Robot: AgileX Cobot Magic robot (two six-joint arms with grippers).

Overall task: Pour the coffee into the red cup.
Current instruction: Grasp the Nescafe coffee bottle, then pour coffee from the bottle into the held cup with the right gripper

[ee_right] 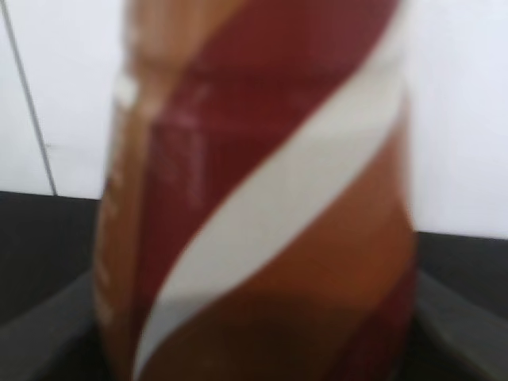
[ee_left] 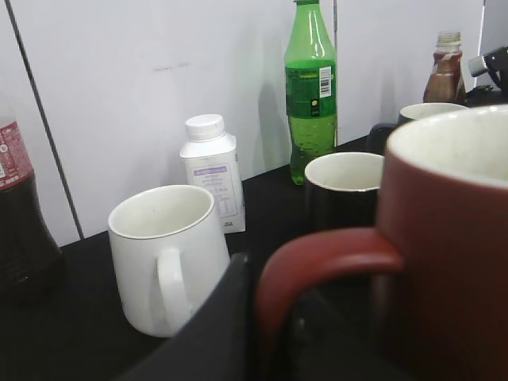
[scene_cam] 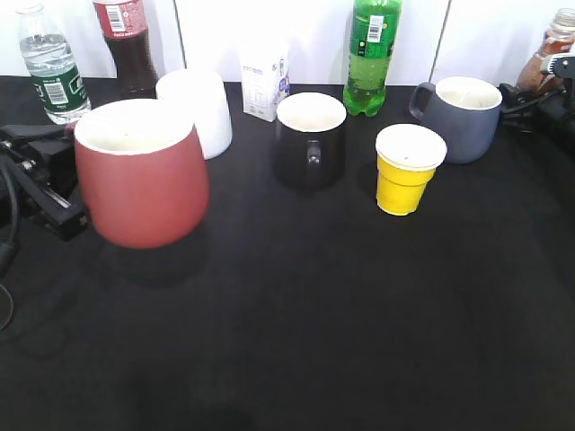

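Observation:
The red cup (scene_cam: pixel 144 180) is held up over the left of the black table, white inside, and looks empty. My left gripper (scene_cam: pixel 65 175) is at its left side, shut on its red handle (ee_left: pixel 317 262), which sits between my jaws (ee_left: pixel 278 333) in the left wrist view. The coffee bottle (scene_cam: pixel 550 49), brown with a red and white label, stands at the far right edge. It fills the right wrist view (ee_right: pixel 262 198), and my right gripper (ee_right: pixel 254 357) has a finger on each side of it. It also shows in the left wrist view (ee_left: pixel 446 71).
A white mug (scene_cam: pixel 199 108), a black mug (scene_cam: pixel 310 139), a yellow paper cup (scene_cam: pixel 409 171) and a grey mug (scene_cam: pixel 463 117) stand across the middle. Behind them stand a water bottle (scene_cam: pixel 52 67), a cola bottle (scene_cam: pixel 126 45), a small white bottle (scene_cam: pixel 263 81) and a green bottle (scene_cam: pixel 371 54).

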